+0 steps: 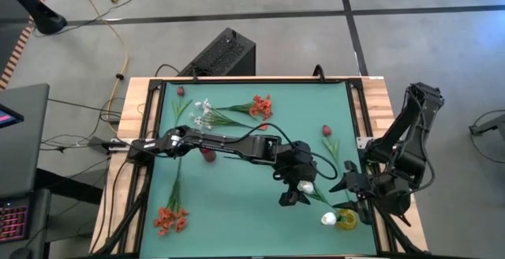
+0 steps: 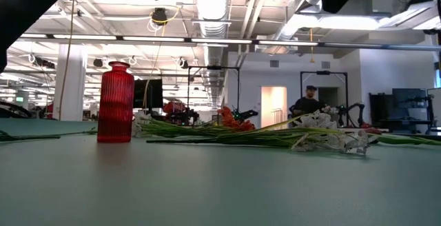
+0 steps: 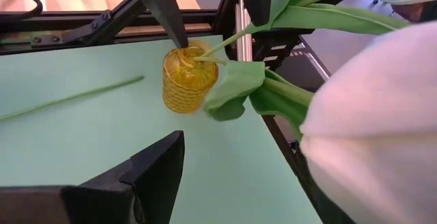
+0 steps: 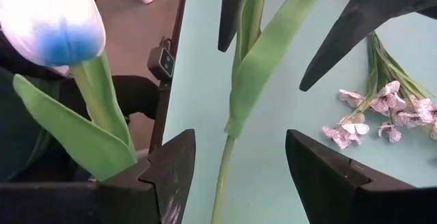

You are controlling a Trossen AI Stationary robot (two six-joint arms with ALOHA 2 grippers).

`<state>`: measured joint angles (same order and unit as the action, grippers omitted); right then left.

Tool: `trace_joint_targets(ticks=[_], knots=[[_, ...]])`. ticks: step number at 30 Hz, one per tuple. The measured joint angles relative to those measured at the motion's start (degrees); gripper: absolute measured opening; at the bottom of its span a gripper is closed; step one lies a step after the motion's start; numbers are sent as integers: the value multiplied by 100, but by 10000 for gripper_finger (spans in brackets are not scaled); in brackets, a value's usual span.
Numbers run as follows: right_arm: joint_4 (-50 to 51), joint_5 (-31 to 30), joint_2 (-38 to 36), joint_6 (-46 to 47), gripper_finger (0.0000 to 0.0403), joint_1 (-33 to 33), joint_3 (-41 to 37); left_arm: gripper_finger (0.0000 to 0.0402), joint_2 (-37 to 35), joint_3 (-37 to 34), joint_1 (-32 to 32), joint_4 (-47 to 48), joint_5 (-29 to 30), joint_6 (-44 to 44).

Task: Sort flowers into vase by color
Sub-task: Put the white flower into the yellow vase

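A yellow vase (image 1: 346,221) (image 3: 186,80) stands near the table's right front corner. One white-budded flower (image 4: 51,19) stands in it. A second white flower leans out of the vase: its stem end is in the mouth (image 3: 198,59) and its bud (image 1: 306,186) (image 3: 375,128) is up by my left wrist. My left gripper (image 1: 293,196) is open, and that stem (image 4: 251,5) runs between its fingers. My right gripper (image 1: 347,194) (image 4: 239,156) hovers open by the vase, with the lower stem (image 4: 222,176) between its fingers and not touching them. My left gripper is open around the leaning flower's upper stem (image 4: 250,19). The stem runs close along the inner side of one finger (image 4: 229,19). I cannot tell whether it touches that finger. The bud sits behind the fingers, near the wrist.
A red vase (image 2: 116,102) (image 1: 208,155) stands mid-left beside my left arm. Lying on the mat are a white spray (image 1: 207,115), orange-red clusters (image 1: 260,106) (image 1: 170,219) and dark red buds (image 1: 326,131) (image 1: 180,91). A person (image 2: 306,102) stands far behind the table.
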<state>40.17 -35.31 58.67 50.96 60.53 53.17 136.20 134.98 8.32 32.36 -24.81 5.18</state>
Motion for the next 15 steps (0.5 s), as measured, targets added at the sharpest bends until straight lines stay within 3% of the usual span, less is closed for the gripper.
trace_joint_targets(ticks=[15], knots=[[-53, -68, 431, -63, 255, -376, 1, 269, 6, 0, 0, -353, 3, 6]])
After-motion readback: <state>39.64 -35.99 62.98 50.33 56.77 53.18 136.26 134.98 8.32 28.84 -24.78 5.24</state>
